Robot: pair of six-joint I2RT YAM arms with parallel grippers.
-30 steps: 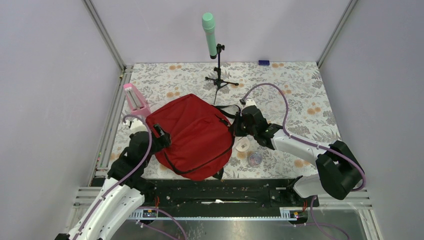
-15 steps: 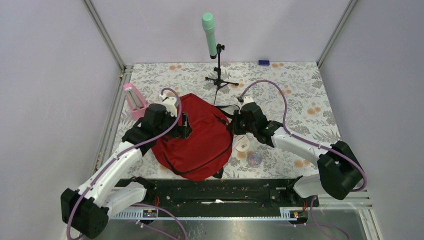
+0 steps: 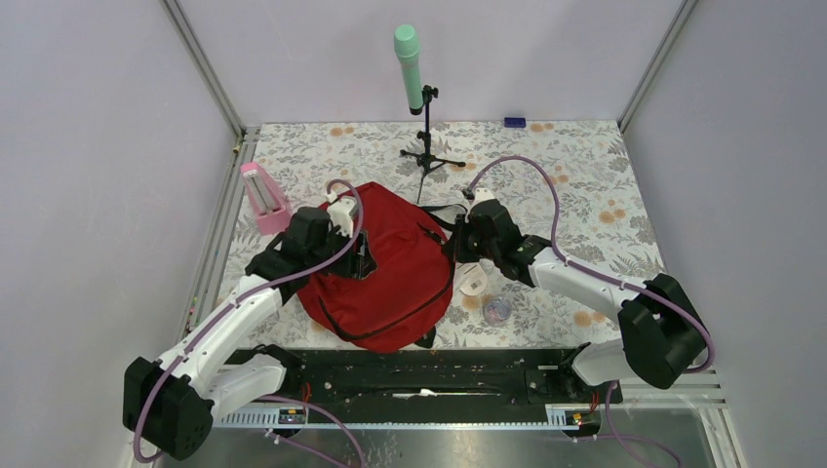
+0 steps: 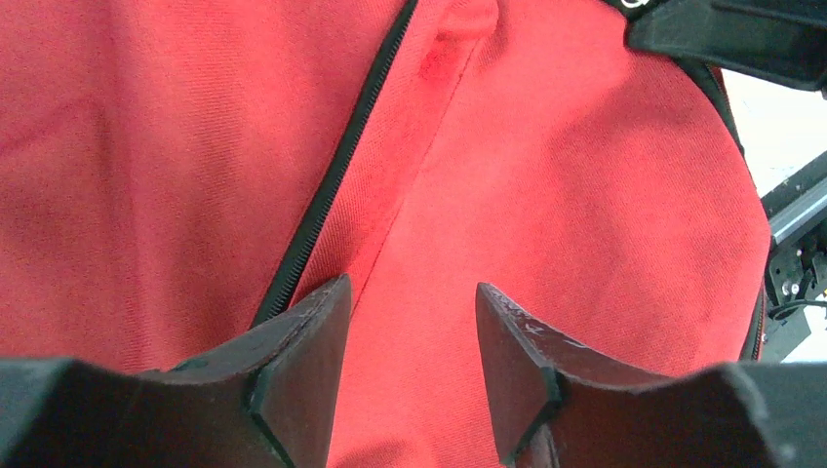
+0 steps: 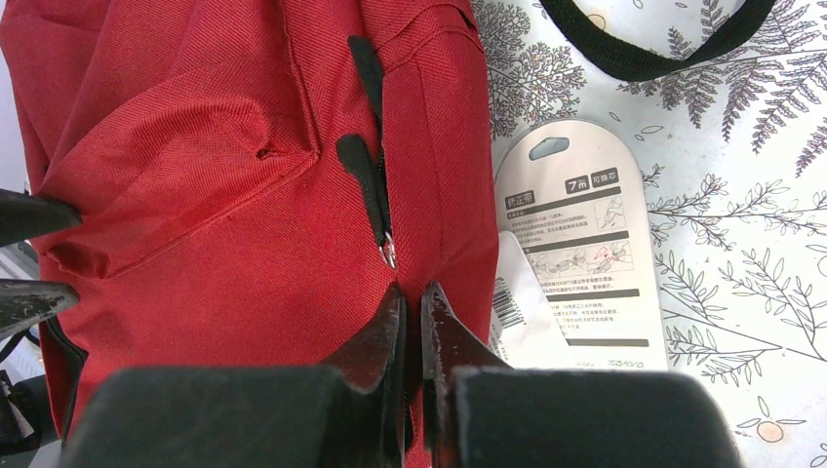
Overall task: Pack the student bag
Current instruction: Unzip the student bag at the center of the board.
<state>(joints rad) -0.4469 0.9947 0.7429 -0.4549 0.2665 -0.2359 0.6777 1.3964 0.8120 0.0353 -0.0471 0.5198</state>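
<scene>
The student bag (image 3: 390, 263) is a large red backpack lying flat in the middle of the table. My left gripper (image 3: 363, 255) hovers over its upper left part. In the left wrist view the left gripper (image 4: 413, 292) is open, with red fabric (image 4: 546, 195) showing between its fingers and a black zipper (image 4: 332, 185) just to their left. My right gripper (image 3: 458, 249) is at the bag's right edge. In the right wrist view the right gripper (image 5: 412, 292) is shut on a fold of the red fabric (image 5: 244, 195), just below a zipper pull (image 5: 388, 252).
A white carded package (image 5: 580, 253) lies beside the bag's right edge, next to a small round item (image 3: 497, 310). A black strap (image 5: 653, 54) trails behind the bag. A pink object (image 3: 261, 195) stands at the left. A green microphone on a stand (image 3: 409, 66) is at the back.
My left arm has swung from the bag's left edge over the bag, and its jaws narrowed. The bag's left side has bunched inward. The right arm has stayed put.
</scene>
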